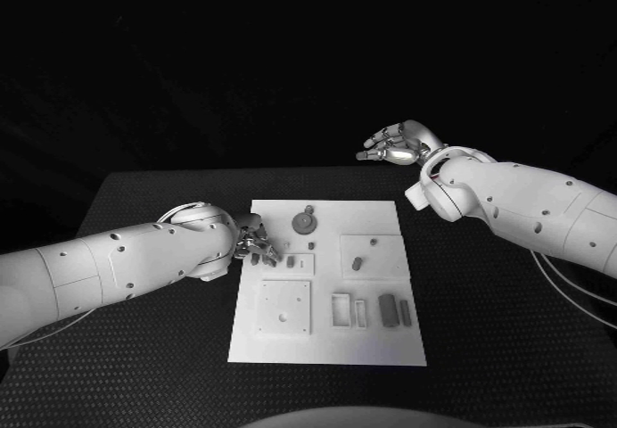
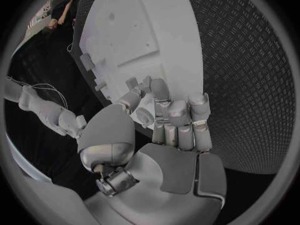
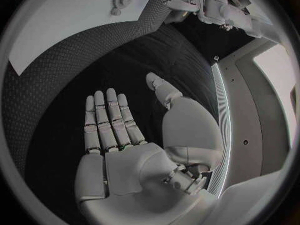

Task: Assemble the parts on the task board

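Two hands work over a black worktop [image 1: 154,357] with the white board [image 1: 328,348] lying at its middle. The left hand [image 1: 253,244] sits at the board's left edge, fingers curled in over the plate; whether it pinches a part I cannot tell. The right hand [image 1: 401,144] hangs beyond the board's far right corner, fingers straight and spread, holding nothing. Grey parts lie on the board: a round one [image 1: 305,220] at the far end, small blocks [image 1: 386,310] toward the near right.

White task board [image 1: 328,343] flat mid-table; small grey parts [image 1: 387,311] on it, round part [image 1: 305,220] near far edge.
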You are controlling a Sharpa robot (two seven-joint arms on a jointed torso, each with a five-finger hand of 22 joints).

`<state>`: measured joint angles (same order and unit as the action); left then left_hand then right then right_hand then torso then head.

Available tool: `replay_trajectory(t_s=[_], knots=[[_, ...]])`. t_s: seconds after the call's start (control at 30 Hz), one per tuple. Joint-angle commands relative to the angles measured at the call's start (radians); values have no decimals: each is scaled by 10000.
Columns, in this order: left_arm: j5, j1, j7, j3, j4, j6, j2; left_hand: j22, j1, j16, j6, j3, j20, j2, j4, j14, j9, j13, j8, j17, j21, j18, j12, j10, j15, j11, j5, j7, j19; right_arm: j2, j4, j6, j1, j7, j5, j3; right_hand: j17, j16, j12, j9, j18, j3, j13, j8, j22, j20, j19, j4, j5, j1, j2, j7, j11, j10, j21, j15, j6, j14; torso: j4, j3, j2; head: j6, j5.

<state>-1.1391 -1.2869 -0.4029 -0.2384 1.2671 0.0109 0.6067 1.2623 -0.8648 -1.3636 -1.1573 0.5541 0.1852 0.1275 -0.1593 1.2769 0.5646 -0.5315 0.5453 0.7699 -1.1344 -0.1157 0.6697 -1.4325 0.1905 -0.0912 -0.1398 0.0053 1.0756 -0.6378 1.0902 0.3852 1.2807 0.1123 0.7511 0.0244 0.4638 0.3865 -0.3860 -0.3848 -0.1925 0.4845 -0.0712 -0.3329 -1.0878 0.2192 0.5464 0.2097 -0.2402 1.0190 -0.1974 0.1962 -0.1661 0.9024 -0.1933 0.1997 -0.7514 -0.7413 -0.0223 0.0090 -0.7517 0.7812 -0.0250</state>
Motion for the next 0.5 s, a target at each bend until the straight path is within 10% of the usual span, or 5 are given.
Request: replay_trajectory(t_s=[0.03, 0.5], knots=[[182, -1, 103, 6, 12, -59, -16, 6, -188, -44, 8, 35, 707, -16, -191, -38, -27, 19, 43, -23, -17, -59, 44, 42, 36, 17, -311, 25, -10, 10, 7, -104, -6, 65, 45, -2, -10, 62, 51, 15, 149, -17, 15, -41, -14, 26, 51, -21, -64, -58, -22, 84, -45, 12, 42, 15, 48, 87, -4, 4, 1, -1, 5], [387, -1, 137, 6, 46, 43, -8, 17, -415, -80, -70, 201, 700, -542, -730, -11, -76, 40, 102, -50, -10, -25, 82, -9, 16, 37, -1123, 10, 41, 19, 3, -127, -10, 64, 44, -2, -16, 67, 51, 17, 148, -18, 16, -42, -18, 26, 56, -21, -70, -55, -17, 90, -50, 13, 50, 15, 50, 86, 6, 5, -2, 8, 16]])
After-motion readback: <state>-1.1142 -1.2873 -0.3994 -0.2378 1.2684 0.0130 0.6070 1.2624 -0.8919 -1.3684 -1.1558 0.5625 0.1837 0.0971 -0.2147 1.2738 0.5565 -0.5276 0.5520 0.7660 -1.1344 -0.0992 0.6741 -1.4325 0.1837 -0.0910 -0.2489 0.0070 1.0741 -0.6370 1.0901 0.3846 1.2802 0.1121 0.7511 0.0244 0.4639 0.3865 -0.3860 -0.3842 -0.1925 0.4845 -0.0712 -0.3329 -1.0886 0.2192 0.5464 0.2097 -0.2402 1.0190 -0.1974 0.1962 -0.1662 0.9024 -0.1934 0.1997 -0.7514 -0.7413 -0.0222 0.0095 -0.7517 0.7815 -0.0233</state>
